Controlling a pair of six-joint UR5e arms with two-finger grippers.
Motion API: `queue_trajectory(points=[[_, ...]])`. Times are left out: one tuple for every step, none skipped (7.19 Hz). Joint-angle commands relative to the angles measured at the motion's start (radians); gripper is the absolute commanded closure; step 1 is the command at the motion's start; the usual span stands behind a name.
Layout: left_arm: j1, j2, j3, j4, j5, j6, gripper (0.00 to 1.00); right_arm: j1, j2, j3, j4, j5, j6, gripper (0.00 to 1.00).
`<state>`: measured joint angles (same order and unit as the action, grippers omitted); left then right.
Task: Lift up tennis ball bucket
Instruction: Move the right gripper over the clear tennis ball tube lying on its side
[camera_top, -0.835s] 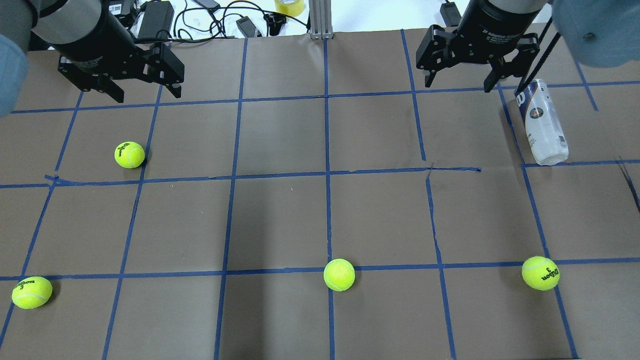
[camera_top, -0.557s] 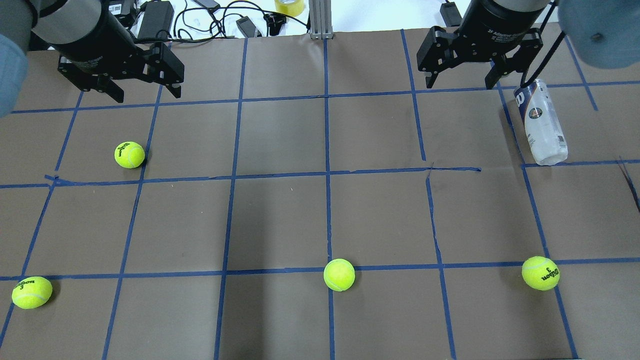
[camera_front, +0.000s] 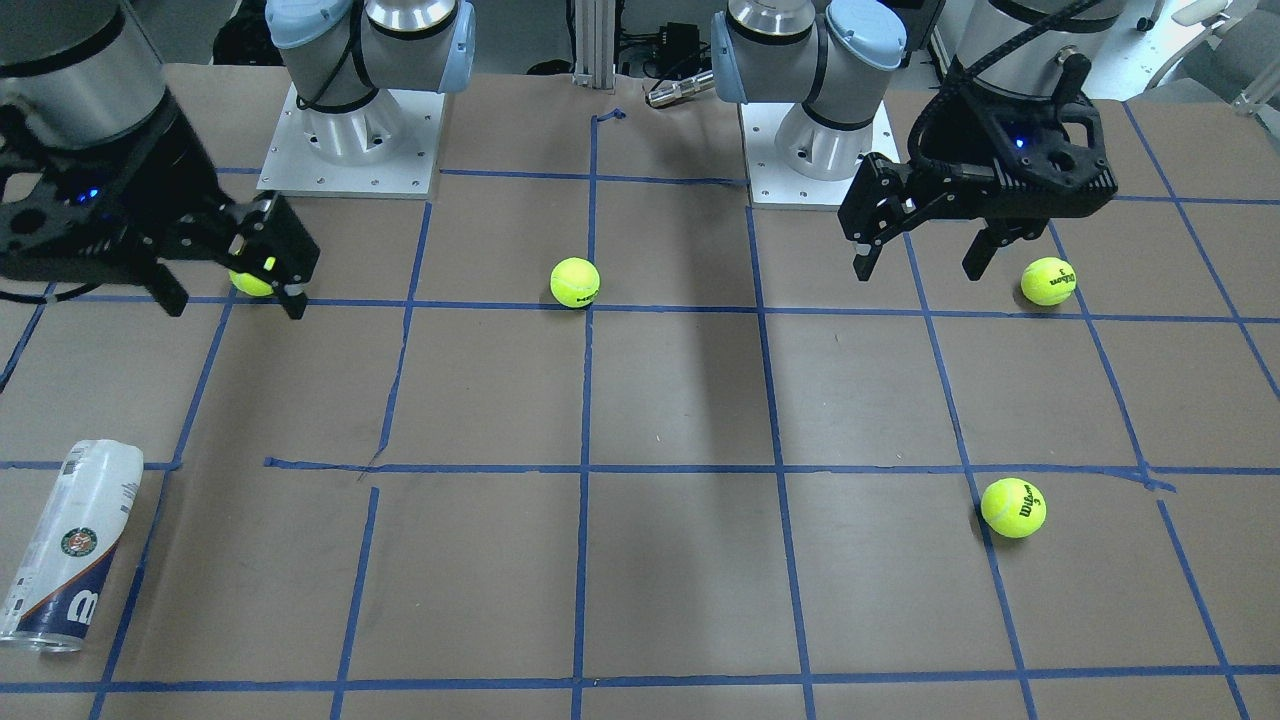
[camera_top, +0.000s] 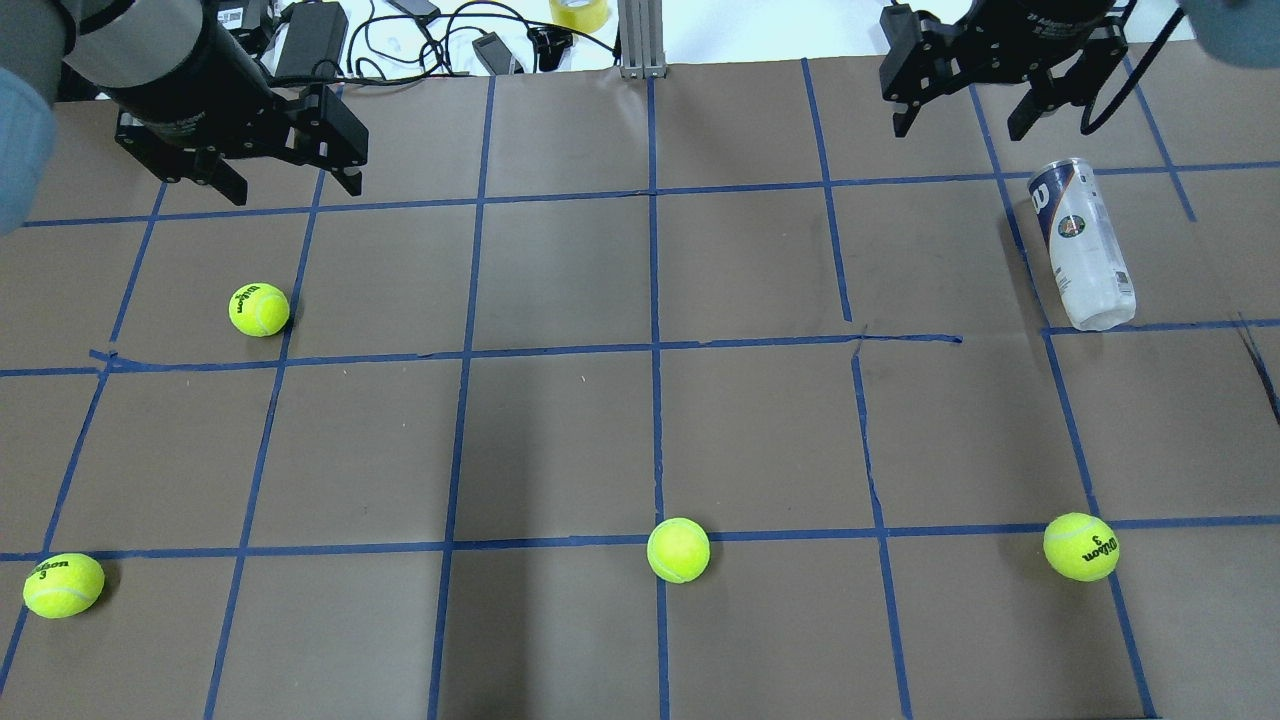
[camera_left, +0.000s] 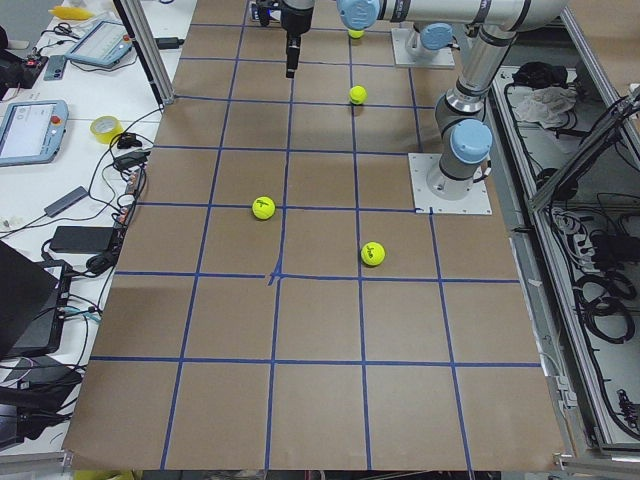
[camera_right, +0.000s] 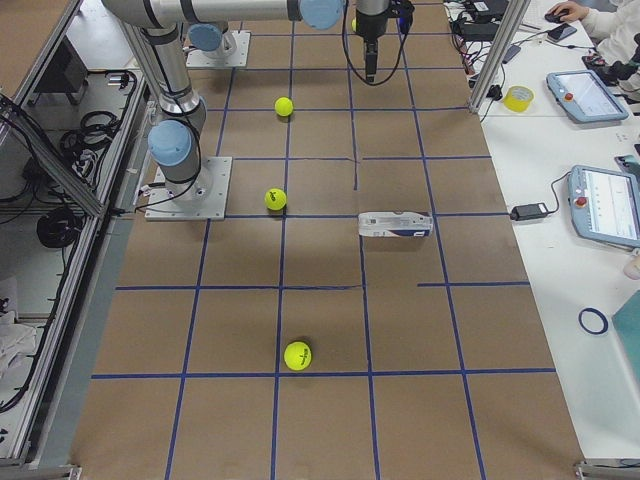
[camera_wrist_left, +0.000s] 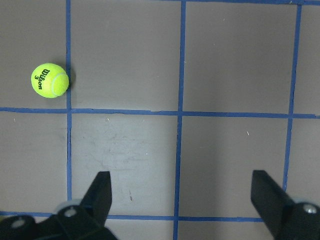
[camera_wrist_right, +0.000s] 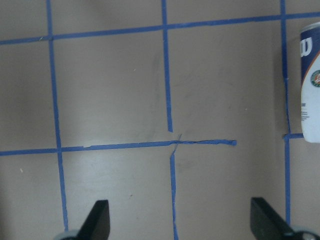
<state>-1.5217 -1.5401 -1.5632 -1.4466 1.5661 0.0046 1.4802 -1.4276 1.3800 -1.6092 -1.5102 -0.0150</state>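
In the overhead view the right end effector (camera_top: 960, 125) has shifted up to the top right edge, closer to the tennis ball bucket (camera_top: 1082, 245). Its jaws are spread wide and hold nothing. The left end effector (camera_top: 295, 188), upper left, is equally wide and has not moved. The bucket lies on its side on the desk (camera_top: 560, 430) at the right of the frame, ungrasped, so approach, grip and lift all remain. Its clear end looks empty, though glare leaves doubt. Four tennis balls (camera_top: 678, 549) lie loose outside it.
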Motion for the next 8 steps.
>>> queue_trajectory(points=[[0.000,0.000,0.000,0.000,0.000,0.000,0.00,-0.111,0.221,-0.184,-0.024,-0.001,-0.130,0.00],[0.001,0.000,0.000,0.000,0.000,0.000,0.00,-0.168,0.322,-0.258,-0.028,-0.002,-0.190,0.00],[0.001,0.000,0.002,0.000,-0.001,0.000,0.00,-0.220,0.411,-0.306,-0.056,0.004,-0.227,0.00],[0.001,0.000,0.000,0.000,-0.001,0.000,0.00,-0.251,0.476,-0.323,-0.114,-0.002,-0.238,0.00],[0.001,0.000,0.000,0.000,-0.003,0.000,0.00,-0.271,0.545,-0.325,-0.197,-0.010,-0.246,0.00],[-0.002,0.003,0.011,-0.003,0.000,0.002,0.00,-0.293,0.591,-0.322,-0.240,0.002,-0.308,0.00],[-0.005,0.003,0.012,-0.005,-0.003,0.002,0.00,-0.296,0.631,-0.323,-0.254,0.002,-0.322,0.00],[-0.009,0.003,0.012,-0.006,-0.008,0.002,0.00,-0.300,0.665,-0.311,-0.303,-0.010,-0.322,0.00]])
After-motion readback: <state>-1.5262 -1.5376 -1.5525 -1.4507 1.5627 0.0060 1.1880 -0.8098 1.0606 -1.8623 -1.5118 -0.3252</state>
